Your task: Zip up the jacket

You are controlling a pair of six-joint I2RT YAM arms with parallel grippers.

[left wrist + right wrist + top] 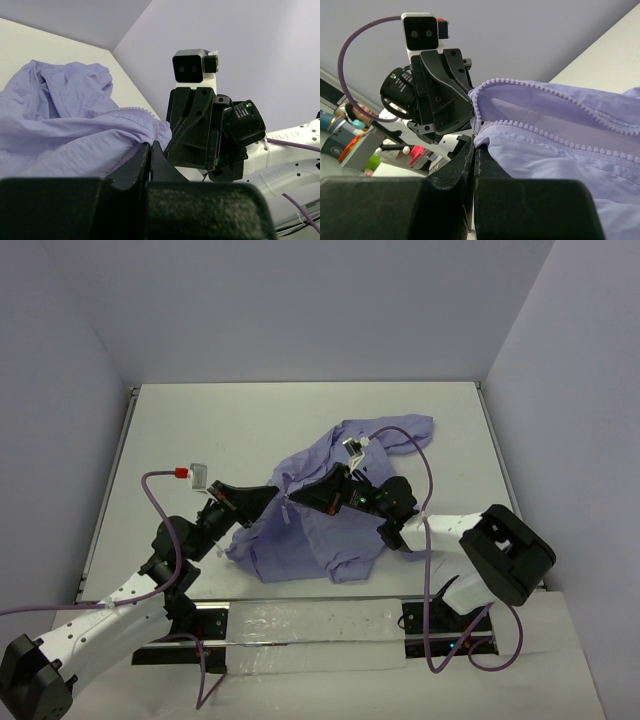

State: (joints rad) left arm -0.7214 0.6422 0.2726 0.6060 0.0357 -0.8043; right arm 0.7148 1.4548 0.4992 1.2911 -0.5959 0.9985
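Observation:
The lavender jacket (320, 530) lies crumpled on the white table, its front open and both rows of zipper teeth (540, 90) apart. My left gripper (272, 493) and right gripper (298, 498) meet tip to tip at the jacket's left edge, well above the table. In the left wrist view the left gripper (150, 146) is shut, with the jacket (60, 125) fabric reaching its tips. The right gripper (474, 142) is shut on the jacket (560, 150) hem where the teeth end. Each wrist view shows the other gripper straight ahead.
The white table (200, 420) is closed in by pale walls at the back and both sides. A purple cable with a red-tagged label (190, 473) loops by the left arm. A clear plastic strip (310, 625) lies along the near edge between the arm bases.

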